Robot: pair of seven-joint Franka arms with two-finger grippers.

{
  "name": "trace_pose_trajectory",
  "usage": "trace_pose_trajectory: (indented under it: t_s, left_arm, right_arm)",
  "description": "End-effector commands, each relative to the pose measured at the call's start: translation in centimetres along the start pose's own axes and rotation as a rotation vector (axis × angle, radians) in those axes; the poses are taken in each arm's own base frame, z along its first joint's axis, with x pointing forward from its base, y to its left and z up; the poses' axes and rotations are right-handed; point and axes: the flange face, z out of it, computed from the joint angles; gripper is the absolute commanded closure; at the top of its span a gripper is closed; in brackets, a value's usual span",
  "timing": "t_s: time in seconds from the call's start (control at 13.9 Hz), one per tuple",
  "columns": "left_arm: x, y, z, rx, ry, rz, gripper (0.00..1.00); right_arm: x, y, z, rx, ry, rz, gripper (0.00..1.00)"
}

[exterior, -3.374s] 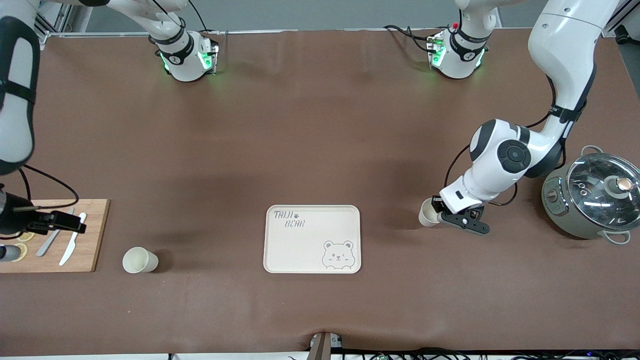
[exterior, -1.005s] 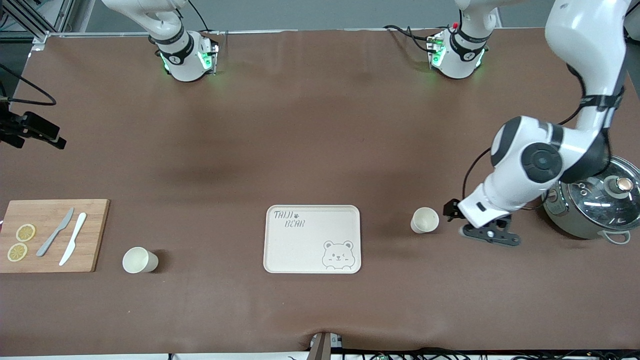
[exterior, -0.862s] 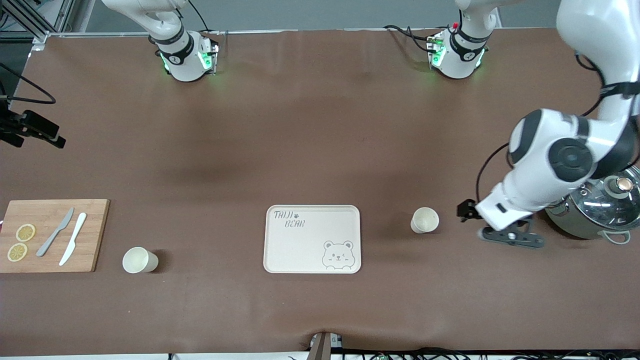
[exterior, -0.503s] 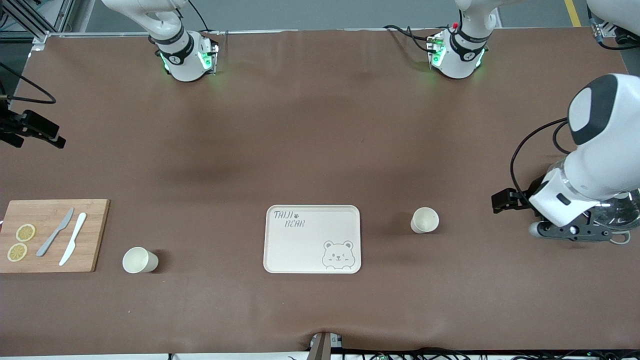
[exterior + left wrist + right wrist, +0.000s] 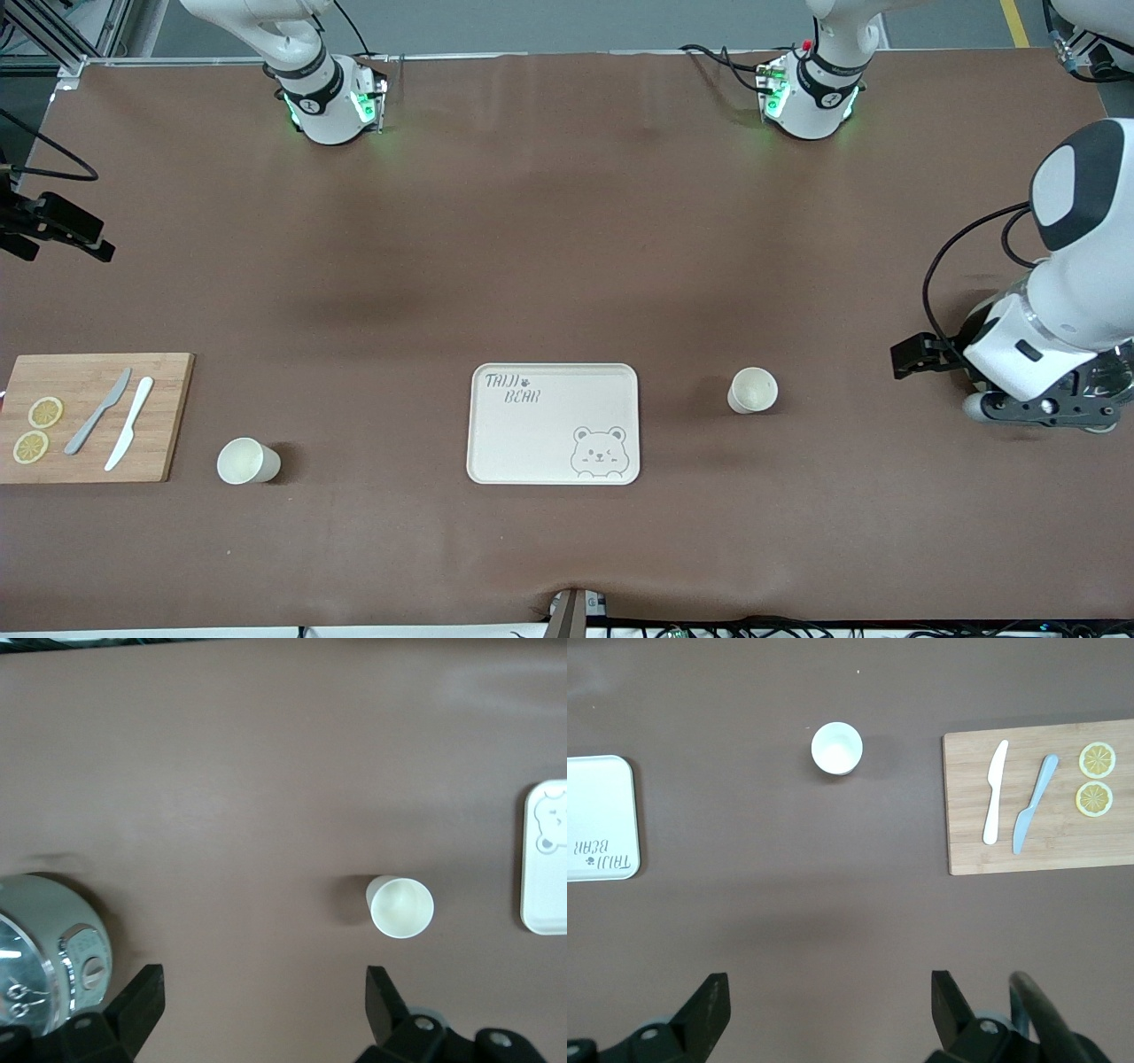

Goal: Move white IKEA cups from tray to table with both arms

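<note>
Looking down from the front camera, you see two white cups standing upright and empty on the brown table. One cup (image 5: 753, 390) sits just beside the bear-print tray (image 5: 553, 424), toward the left arm's end. The other cup (image 5: 247, 461) stands between the tray and the wooden cutting board (image 5: 93, 417), near the front edge. The tray holds nothing. The left gripper (image 5: 1032, 408) hangs beside a lidded pot (image 5: 1109, 377) at the left arm's end of the table; the right gripper (image 5: 53, 229) hangs at the opposite edge.

Your left wrist view shows the left gripper (image 5: 263, 1010) with fingers spread wide, gripping nothing, above bare table between pot (image 5: 49, 952) and cup (image 5: 400, 906).

Your right wrist view alone shows the right gripper (image 5: 830, 1010) spread apart too, high above bare table. On the board (image 5: 1041, 808) lie two knives (image 5: 1019, 804) and two lemon slices (image 5: 1095, 778).
</note>
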Motion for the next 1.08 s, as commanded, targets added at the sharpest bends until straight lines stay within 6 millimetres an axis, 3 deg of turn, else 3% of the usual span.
trace_pose_trajectory:
  t_s: [0.0, 0.22, 0.29, 0.43, 0.57, 1.01]
  left_arm:
    - [-1.8, 0.0, -4.9, -0.029, 0.034, 0.006, 0.0]
    - [-3.1, -1.8, -6.8, -0.007, 0.023, 0.077, 0.0]
    - [-3.2, -1.2, -6.9, -0.003, 0.021, 0.083, 0.0]
    - [-3.7, -2.2, -7.7, -0.024, 0.021, 0.052, 0.0]
    - [-4.0, -2.5, -7.2, -0.031, -0.012, 0.047, 0.0]
    - [-5.2, -1.0, -8.5, -0.063, -0.036, 0.051, 0.0]
  right_arm:
    - [-0.5, -0.4, -1.1, -0.027, 0.018, 0.002, 0.0]
    - [-0.5, -0.3, -1.2, -0.027, 0.016, 0.003, 0.0]
    - [-0.5, -0.3, -1.2, -0.028, 0.018, 0.005, 0.0]
    - [-0.5, 0.1, -1.3, -0.027, 0.018, 0.011, 0.0]
    - [-0.5, -0.6, -1.2, -0.026, 0.016, 0.023, 0.0]
    - [-0.5, -1.5, -1.2, -0.03, 0.015, 0.009, 0.0]
